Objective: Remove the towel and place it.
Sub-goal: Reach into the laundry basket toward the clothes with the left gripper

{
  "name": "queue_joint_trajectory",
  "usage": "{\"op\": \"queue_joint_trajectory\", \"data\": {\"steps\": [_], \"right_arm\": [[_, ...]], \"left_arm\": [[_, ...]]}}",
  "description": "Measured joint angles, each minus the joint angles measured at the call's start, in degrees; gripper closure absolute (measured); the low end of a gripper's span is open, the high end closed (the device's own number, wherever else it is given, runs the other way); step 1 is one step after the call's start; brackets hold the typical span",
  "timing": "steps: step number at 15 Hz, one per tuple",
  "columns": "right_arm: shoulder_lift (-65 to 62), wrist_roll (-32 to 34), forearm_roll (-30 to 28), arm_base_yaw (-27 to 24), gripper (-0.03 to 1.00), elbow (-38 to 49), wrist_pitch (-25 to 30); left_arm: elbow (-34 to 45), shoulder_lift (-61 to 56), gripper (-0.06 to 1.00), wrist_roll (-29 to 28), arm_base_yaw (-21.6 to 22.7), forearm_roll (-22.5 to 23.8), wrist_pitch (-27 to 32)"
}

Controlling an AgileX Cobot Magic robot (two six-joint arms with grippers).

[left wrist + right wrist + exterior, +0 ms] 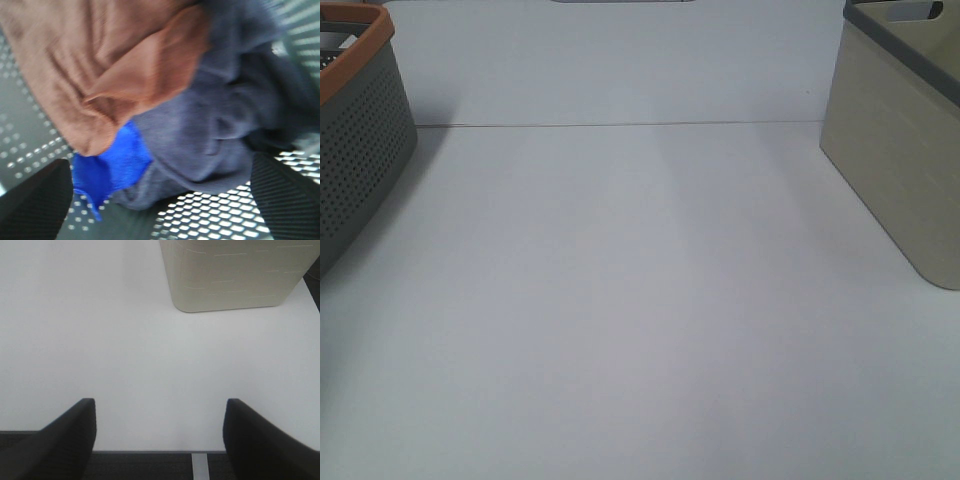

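In the left wrist view the reddish-brown towel (110,65) lies crumpled inside a grey perforated basket (30,145), on top of a dark grey-purple cloth (215,130) and a bright blue cloth (112,165). My left gripper (160,200) is open just above the cloths, with one black finger (35,205) on each side and nothing between them. My right gripper (160,440) is open and empty over the white table (100,340), near its edge. Neither gripper shows in the exterior high view.
The grey perforated basket with an orange rim (355,140) stands at the far left. A beige bin with a grey rim (905,130) stands at the far right and also shows in the right wrist view (235,275). White table (640,300) lies between.
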Motion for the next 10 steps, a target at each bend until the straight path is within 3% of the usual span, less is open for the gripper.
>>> {"op": "queue_joint_trajectory", "data": {"steps": [2,5,10], "right_arm": [[0.00,0.00,0.00,0.00,0.34,0.00,0.00],[0.00,0.00,0.00,0.00,0.34,0.00,0.00],[0.00,0.00,0.00,0.00,0.34,0.00,0.00]], "left_arm": [[-0.57,3.95,0.04,6.02,1.55,0.17,-4.58],[-0.57,6.30,0.04,7.85,1.38,-0.06,-11.80],[-0.57,8.48,0.06,15.93,-2.69,-0.34,-18.39]]}}
